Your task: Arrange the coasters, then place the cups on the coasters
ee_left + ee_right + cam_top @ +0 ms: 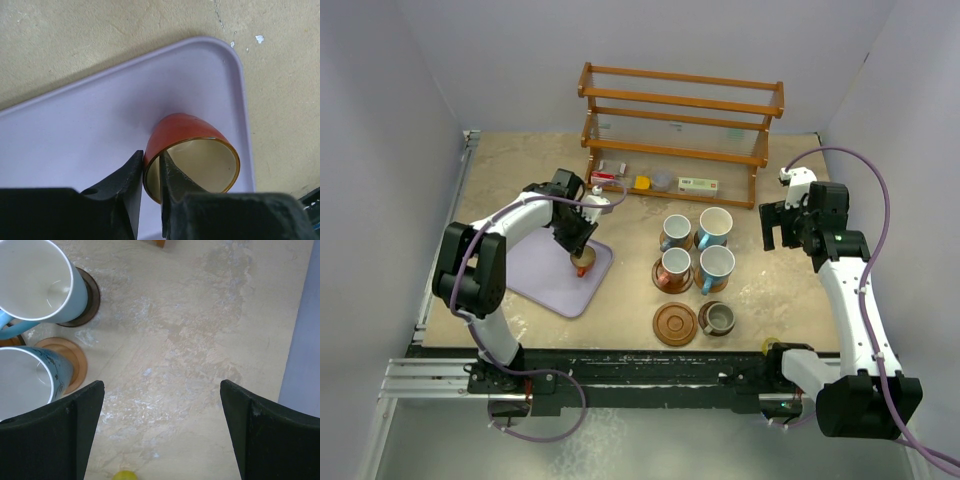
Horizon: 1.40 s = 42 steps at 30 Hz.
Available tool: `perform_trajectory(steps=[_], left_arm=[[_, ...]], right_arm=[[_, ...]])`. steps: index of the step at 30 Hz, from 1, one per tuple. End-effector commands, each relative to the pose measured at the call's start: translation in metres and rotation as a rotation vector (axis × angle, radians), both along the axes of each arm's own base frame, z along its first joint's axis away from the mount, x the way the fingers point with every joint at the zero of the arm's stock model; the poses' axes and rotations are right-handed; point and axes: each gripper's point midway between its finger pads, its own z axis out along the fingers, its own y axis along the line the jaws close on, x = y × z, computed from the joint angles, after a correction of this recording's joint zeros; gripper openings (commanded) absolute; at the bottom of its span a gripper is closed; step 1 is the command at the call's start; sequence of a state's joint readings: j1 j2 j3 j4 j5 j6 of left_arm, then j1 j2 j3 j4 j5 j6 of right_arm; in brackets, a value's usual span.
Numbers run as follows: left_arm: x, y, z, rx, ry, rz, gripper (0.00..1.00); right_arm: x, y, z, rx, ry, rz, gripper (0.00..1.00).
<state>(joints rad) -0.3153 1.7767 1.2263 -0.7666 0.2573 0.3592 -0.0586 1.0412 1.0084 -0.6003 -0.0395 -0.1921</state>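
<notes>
The left hand (151, 175) is clenching on the rim of the orange cup (185, 132). One finger is sitting inside the mouth and the other is pressing on the outer wall. The cup is facing mouth-up toward the hand, so its long axis is running roughly upright. Its handle is not showing. It appears to be resting on the lilac tray (75, 135), near a rounded corner, though I cannot tell whether it is already lifting clear.

The empty coaster (675, 324), a grooved brown disc, is the only one carrying nothing, so it is probably where this cup is going. The held cup and the tray are lying to the left of the empty coaster and a little farther from the arm bases. The coming move is therefore likely running rightward and toward the near edge. The left hand is the one holding the cup.

The grey-green cup (718, 318) is standing on its own disc just right of the empty coaster, so the carry has to avoid it. Four other cups (695, 250) are standing on discs just behind the empty coaster.

The right hand (161, 385) is hanging released, jaws wide, over bare bench (200, 315), behind and to the right of the empty coaster.
</notes>
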Motion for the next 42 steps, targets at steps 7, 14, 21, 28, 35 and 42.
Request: perform_trajectory(steps=[7,14,21,28,35,42], left_arm=[[0.01,-0.001,0.019,-0.012,-0.081,-0.03,0.06],[0.007,-0.005,0.048,-0.036,-0.127,-0.062,0.03],[-0.006,-0.033,0.083,-0.075,-0.175,-0.124,0.03],[-0.038,-0.091,0.115,-0.12,-0.205,-0.241,0.03],[-0.079,-0.147,0.131,-0.17,-0.208,-0.361,0.03],[-0.11,-0.192,0.138,-0.224,-0.184,-0.42,0.03]], right_arm=[[0.002,0.001,0.006,0.005,-0.017,0.006,1.0],[0.002,0.001,0.005,0.006,-0.016,0.007,1.0],[0.002,0.0,0.006,0.004,-0.018,0.004,1.0],[0.003,-0.001,0.009,-0.007,-0.034,0.003,1.0],[0.002,-0.004,0.01,-0.015,-0.039,0.006,1.0],[0.001,0.001,0.014,-0.007,-0.06,0.053,1.0]])
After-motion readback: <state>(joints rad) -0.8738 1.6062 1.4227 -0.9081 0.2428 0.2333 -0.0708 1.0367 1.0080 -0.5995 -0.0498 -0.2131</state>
